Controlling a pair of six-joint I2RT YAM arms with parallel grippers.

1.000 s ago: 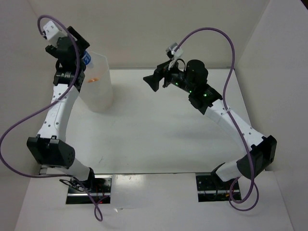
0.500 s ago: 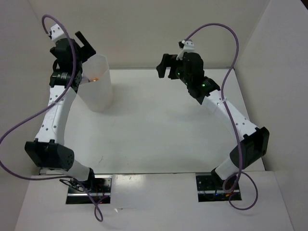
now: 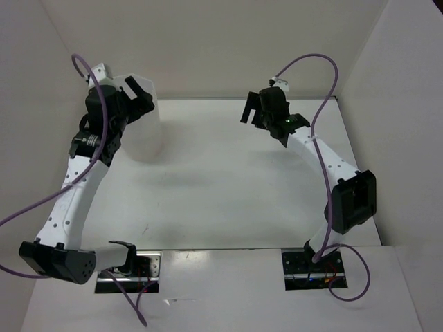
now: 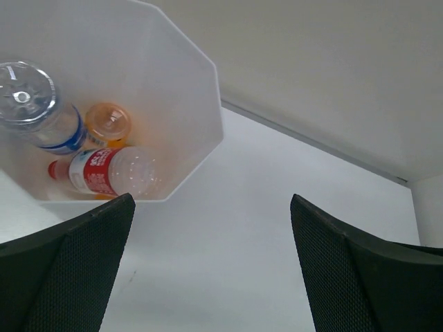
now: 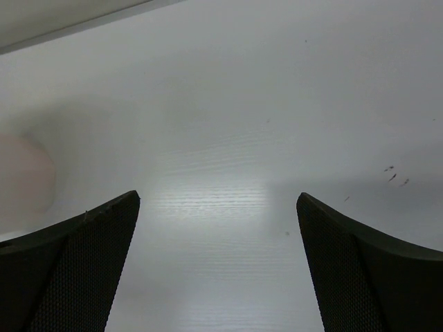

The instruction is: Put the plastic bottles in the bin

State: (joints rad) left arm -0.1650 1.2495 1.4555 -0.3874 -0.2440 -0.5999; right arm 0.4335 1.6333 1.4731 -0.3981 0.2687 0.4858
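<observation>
Evidently the bottles [image 4: 104, 169] lay in the bin [image 4: 188, 90]; left gripper [image 4: 211, 206] and right gripper [image 5: 218, 199] gaped empty; lifting straight off the rim looked safest.

The left arm [image 3: 69, 200] and right arm [image 3: 325, 155] are white with black joints. Purple cables [image 3: 315, 57] run along them. The fingers [image 4: 69, 277] are black and mesh-textured.

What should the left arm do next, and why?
Probably draw the left pincer back from the bin toward rest: it is open and empty, all three plastic bottles sit inside the bin, and no bottle shows on the table.
</observation>
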